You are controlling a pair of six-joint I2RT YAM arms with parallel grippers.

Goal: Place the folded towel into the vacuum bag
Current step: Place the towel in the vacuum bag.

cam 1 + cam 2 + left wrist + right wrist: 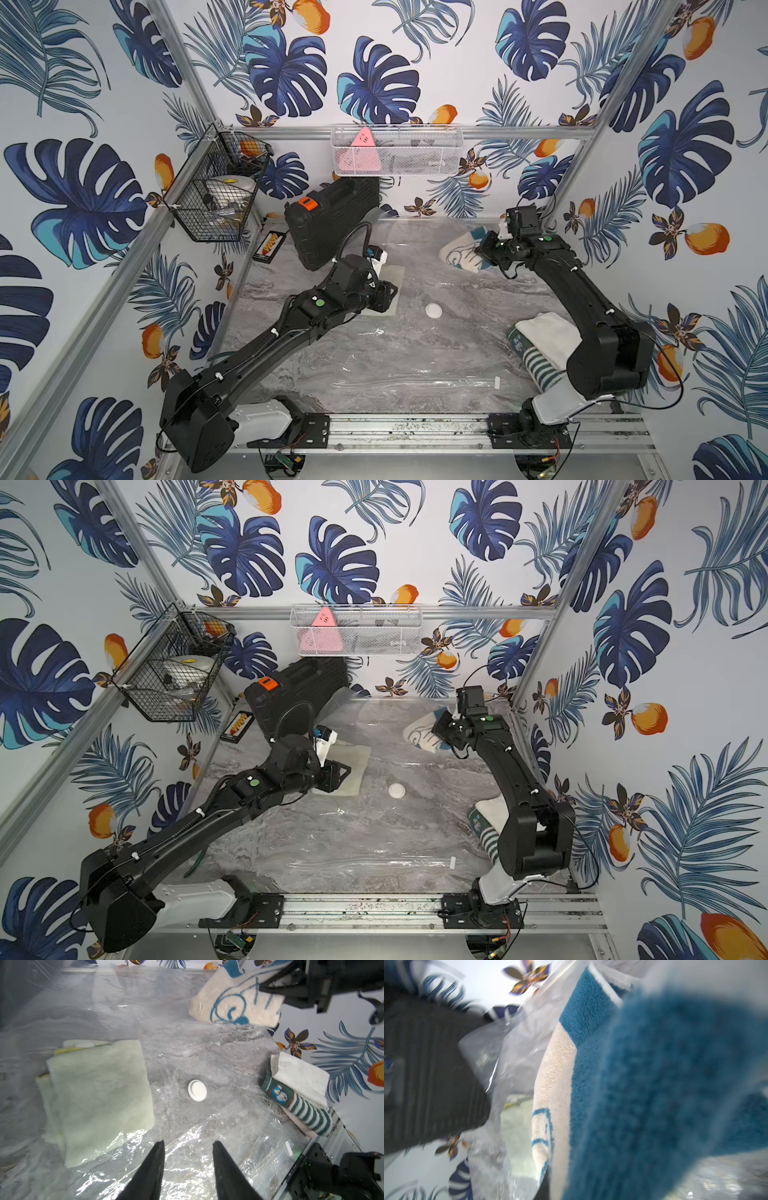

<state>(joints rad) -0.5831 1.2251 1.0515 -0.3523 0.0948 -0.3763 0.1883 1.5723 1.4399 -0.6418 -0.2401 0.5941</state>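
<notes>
The vacuum bag (395, 353) lies flat and glossy over the table, its round white valve (433, 310) (197, 1090) near the middle. At the far right, my right gripper (484, 249) (440, 729) is shut on the folded towel (461, 253) (234, 999), cream with blue lines and a blue side, and holds it tilted just above the bag's far corner. That towel (556, 1076) fills the right wrist view and hides the fingers. My left gripper (395, 293) (188, 1142) hovers open over crinkled plastic, beside a pale green towel (99, 1095) lying under the film.
A black ribbed case (332, 224) leans at the back left, with bag film rising beside it. A white towel on a green striped one (540, 340) sits by the right arm's base. The zip strip (415, 382) runs along the front edge. Wire baskets (216, 195) hang on the walls.
</notes>
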